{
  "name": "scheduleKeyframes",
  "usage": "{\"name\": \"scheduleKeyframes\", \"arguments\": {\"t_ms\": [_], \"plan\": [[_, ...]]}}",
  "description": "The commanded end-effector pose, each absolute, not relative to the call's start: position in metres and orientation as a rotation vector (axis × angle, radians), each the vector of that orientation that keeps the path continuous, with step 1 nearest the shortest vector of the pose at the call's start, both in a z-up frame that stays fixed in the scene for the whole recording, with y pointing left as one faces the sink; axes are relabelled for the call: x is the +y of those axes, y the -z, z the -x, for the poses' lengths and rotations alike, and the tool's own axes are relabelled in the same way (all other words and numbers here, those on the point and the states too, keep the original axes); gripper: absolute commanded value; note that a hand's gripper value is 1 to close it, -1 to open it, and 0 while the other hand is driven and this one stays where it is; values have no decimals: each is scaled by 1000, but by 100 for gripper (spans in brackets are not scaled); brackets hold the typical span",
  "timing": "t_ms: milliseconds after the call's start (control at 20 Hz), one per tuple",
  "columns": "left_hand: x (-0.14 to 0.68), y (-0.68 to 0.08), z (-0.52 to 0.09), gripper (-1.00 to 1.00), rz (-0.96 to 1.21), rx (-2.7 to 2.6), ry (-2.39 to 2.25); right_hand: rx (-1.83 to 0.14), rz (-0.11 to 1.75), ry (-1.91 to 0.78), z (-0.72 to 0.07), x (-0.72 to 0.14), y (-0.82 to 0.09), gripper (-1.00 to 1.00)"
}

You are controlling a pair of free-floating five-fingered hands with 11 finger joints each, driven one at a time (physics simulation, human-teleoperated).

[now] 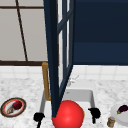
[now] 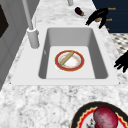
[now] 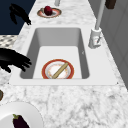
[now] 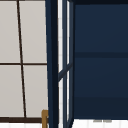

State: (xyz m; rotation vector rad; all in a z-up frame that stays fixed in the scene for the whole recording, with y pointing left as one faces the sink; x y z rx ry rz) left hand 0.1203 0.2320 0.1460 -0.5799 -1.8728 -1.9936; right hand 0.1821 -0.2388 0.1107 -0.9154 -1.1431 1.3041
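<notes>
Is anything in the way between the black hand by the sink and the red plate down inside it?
Nothing visible. In the right side view, the right hand hangs over the sink's front rim, fingers loose, with open space down to the red-rimmed plate and the stick lying on it.

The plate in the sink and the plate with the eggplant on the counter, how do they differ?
The plate in the sink has a red rim and white centre; the eggplant plate is plain white. The sink plate lies down in the basin with a tan stick-like item across it, whereas the eggplant plate rests on the marble counter bearing a dark purple eggplant. Both are round and lie flat.
</notes>
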Motion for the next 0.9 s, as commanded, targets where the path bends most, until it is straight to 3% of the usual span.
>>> {"name": "scheduleKeyframes", "arguments": {"t_ms": [0,850], "plan": [[232,-146,-120,0,580,-1873,1994,-1124,878,-1326,-182,-249,-117,-100],[231,-145,-121,0,551,-1891,1994,-955,702,-1412,-177,-287,-155,-100]]}}
